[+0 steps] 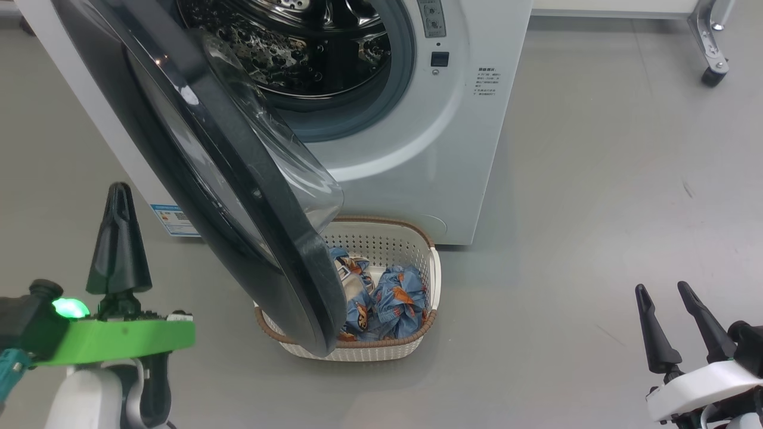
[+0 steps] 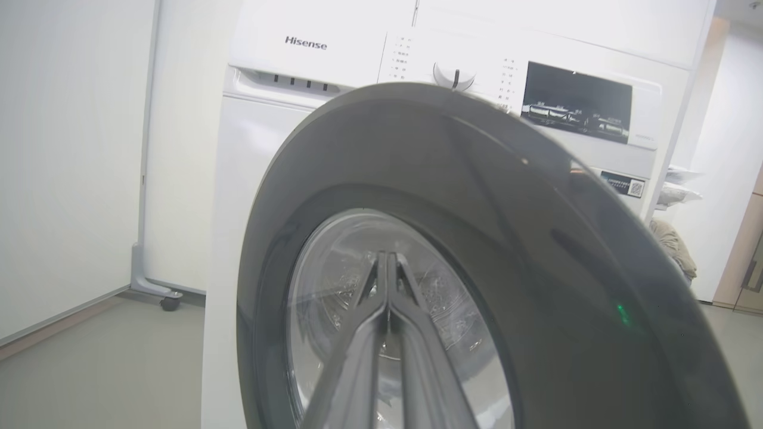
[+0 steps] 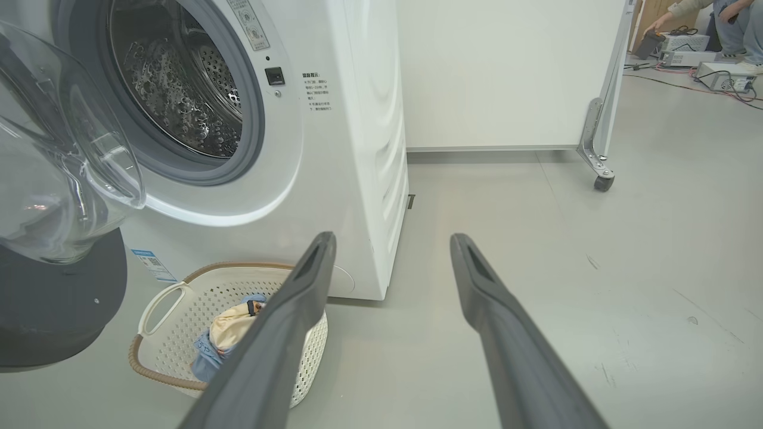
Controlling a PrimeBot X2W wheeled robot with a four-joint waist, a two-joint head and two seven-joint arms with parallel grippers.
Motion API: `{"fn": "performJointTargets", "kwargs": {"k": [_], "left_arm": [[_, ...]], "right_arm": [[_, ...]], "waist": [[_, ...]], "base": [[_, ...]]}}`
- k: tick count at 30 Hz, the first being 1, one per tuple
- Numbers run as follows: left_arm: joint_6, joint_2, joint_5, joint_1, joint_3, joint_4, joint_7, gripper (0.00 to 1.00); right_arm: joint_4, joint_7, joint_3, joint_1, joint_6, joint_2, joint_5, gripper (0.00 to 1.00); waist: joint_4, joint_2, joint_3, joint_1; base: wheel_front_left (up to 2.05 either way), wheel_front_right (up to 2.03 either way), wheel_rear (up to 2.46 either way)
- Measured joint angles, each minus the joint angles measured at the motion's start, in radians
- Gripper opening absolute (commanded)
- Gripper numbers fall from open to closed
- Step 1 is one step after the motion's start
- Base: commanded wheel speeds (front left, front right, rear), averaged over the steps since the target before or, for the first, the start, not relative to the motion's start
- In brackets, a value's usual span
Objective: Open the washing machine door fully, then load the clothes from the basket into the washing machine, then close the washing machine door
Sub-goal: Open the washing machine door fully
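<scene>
stage of the task: door-opening step under way, loading not begun. the large round glossy black washing machine door (image 1: 238,196) stands ajar, swung out from the big white front-loading washing machine (image 1: 417,149) at a slant. it is judged not fully open, since its lower edge hangs over the left part of the basket. the perforated steel drum (image 1: 286,42) and the grey rubber gasket (image 1: 357,119) are exposed, and no fabric is seen in the drum.

the small cream-white perforated plastic basket (image 1: 393,244) with a brown woven-look rim sits on the grey floor (image 1: 596,208) just in front of the machine's base. the light-blue clothes (image 1: 387,301) printed with orange figures lie bunched inside it. in the right wrist view the basket (image 3: 179,298) shows a cream-lined garment (image 3: 229,328) on top.

the left gripper (image 1: 119,196) has its two dark fingers pressed together on nothing and points up beside the door's outer face. in its own wrist view the left gripper (image 2: 387,262) aims at the clear glass bowl window (image 2: 334,286); whether it touches the door (image 2: 536,268) cannot be told. the right gripper (image 1: 662,289) is spread wide and empty, well apart from the basket; its wrist view shows the same spread fingers (image 3: 393,238).

remaining, by judgement: push the door wider, move the clothes into the drum, close the door.
</scene>
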Motion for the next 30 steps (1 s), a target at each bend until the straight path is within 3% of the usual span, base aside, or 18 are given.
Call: {"fn": "performJointTargets", "kwargs": {"k": [6,11,21,30], "left_arm": [[0.000,-0.010,0.014,-0.033,-0.047,-0.169,-0.005,0.00],[0.000,-0.010,0.037,-0.038,-0.186,-0.235,-0.006,0.00],[0.000,-0.004,0.038,0.030,-0.445,-0.162,-0.005,0.00],[0.000,0.002,0.015,0.066,-0.514,-0.039,0.005,0.00]], "right_arm": [[-0.007,0.000,-0.004,0.014,0.000,0.006,-0.009,1.00],[-0.014,0.000,-0.004,0.014,0.000,0.013,-0.017,1.00],[-0.015,0.000,0.012,0.027,0.000,0.019,-0.027,1.00],[-0.021,0.000,0.008,0.036,0.000,0.022,-0.028,1.00]], "waist": [[0.000,0.0000,-0.006,0.0000],[-0.004,0.0000,-0.011,0.0000],[-0.023,0.0000,-0.036,0.0000],[-0.037,0.0000,-0.037,0.0000]], "base": [[0.00,0.00,0.00],[0.00,0.00,0.00],[0.00,0.00,0.00],[0.00,0.00,0.00]]}}
